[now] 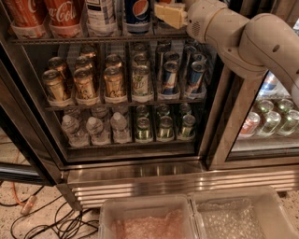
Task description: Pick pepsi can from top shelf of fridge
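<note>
Pepsi can (138,14) upright at front edge of top shelf (93,40), right of centre. White-labelled can (100,14) just beside it on left. Gripper (170,15) just right of pepsi can, toward shelf's right end, same height. Claw state: cannot tell.

Step, likely: lifting.
- Withdraw level.
- Avoid nudging neighbour can.
- Keep arm off fridge (223,121) door frame.
- Keep claw steady while withdrawing.

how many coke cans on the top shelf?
2. One Coca-Cola can at the top shelf's far left, the other beside it; more may hide behind; gripper sits right of the pepsi can.
</note>
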`<state>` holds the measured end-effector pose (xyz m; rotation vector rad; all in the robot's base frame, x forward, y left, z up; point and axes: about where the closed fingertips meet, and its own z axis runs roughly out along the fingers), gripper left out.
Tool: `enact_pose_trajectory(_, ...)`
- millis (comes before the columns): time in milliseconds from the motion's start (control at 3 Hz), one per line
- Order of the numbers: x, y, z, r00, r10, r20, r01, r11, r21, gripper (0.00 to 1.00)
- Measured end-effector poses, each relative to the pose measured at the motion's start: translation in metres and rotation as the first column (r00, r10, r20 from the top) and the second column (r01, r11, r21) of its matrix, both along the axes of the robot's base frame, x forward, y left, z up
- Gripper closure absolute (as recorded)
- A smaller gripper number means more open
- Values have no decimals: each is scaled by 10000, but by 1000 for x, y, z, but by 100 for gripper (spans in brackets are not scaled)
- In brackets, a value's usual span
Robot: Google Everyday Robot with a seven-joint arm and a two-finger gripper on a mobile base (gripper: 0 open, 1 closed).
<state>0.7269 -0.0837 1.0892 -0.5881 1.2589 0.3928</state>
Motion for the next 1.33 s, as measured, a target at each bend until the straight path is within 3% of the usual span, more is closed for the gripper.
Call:
enact_pose_trajectory(667,-8,3,13,9992,238,324,-235,9997,-67,100)
enact_pose_trajectory(1000,-33,-2,26,9971,255,713,-254,9997,-25,100)
enact_pose_trajectory(1333,-40,-2,28,9967,290,754,-291,9996,-5,100)
